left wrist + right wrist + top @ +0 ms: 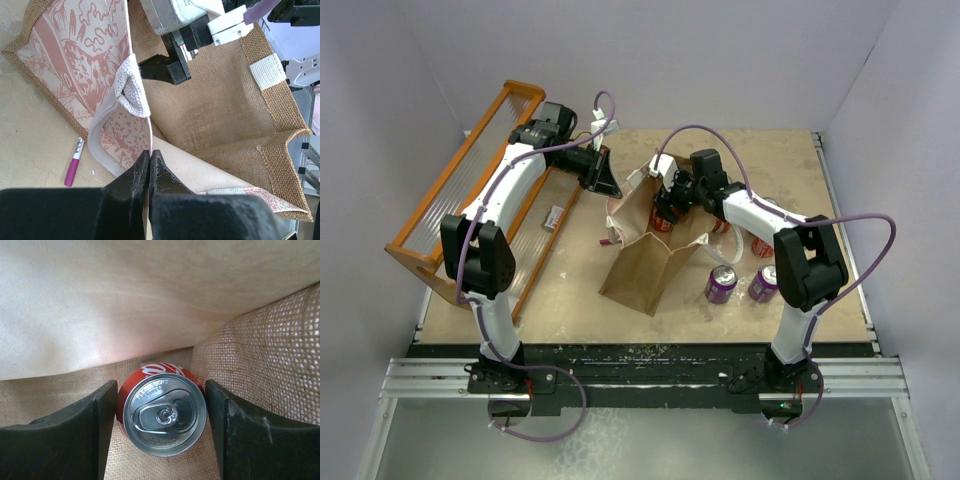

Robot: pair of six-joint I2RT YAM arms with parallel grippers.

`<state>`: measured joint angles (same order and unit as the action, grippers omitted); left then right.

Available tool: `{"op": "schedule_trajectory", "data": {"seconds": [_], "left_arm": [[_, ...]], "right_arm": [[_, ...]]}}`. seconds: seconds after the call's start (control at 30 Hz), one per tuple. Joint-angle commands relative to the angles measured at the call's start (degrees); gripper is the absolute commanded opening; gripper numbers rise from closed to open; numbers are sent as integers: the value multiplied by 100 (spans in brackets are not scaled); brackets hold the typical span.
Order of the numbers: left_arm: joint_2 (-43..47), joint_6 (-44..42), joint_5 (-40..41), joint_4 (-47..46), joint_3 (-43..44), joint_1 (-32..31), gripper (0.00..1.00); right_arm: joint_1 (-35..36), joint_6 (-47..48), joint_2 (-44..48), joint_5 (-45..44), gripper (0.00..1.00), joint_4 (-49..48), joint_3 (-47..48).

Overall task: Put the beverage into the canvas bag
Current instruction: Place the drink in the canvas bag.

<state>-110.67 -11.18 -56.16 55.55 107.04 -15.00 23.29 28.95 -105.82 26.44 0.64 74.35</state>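
Lost right gripper [667, 210] fingertips inside canvas bag [640, 270], top view. Saw red can [165, 412] lid and shoulder only from wrist; body hidden. Could not identify small white item [552, 216] at bag's 9 o'clock.

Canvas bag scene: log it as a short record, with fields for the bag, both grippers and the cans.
canvas bag: mouth open, burlap lining showing
left gripper: shut on the bag's wall at the rim
right gripper: inside the bag, closing on the red can
red can: tab end facing the wrist camera, burlap beneath it
purple cans: two, outside the bag on its right
task state: can in the bag, grip not yet closed
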Motion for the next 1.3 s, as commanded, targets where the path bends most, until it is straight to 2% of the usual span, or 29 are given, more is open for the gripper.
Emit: {"op": "schedule_trajectory", "data": {"seconds": [0.0, 0.13, 0.37, 0.53, 0.67, 0.93, 1.07, 1.27], "left_arm": [[151, -176, 30, 84, 44, 17, 0], [177, -174, 42, 85, 36, 7, 0], [170, -192, 66, 92, 31, -18, 0], [168, -210, 75, 99, 27, -26, 0], [177, -228, 97, 114, 25, -35, 0], [177, -258, 110, 123, 18, -37, 0], [173, -253, 111, 123, 25, -38, 0], [181, -279, 122, 123, 25, -43, 0]], "right_arm": [[-92, 84, -62, -210, 67, 67, 126], [-58, 35, -120, -130, 55, 15, 254], [115, -210, -134, 25, 29, -422, 412], [201, -343, -155, 90, 19, -563, 557], [245, -363, -38, 203, 15, -840, 415], [255, -313, 38, 360, 12, -1043, 187], [286, -311, 208, 416, 10, -1536, -100], [290, 7, 119, 359, 10, -1348, -257]]}}
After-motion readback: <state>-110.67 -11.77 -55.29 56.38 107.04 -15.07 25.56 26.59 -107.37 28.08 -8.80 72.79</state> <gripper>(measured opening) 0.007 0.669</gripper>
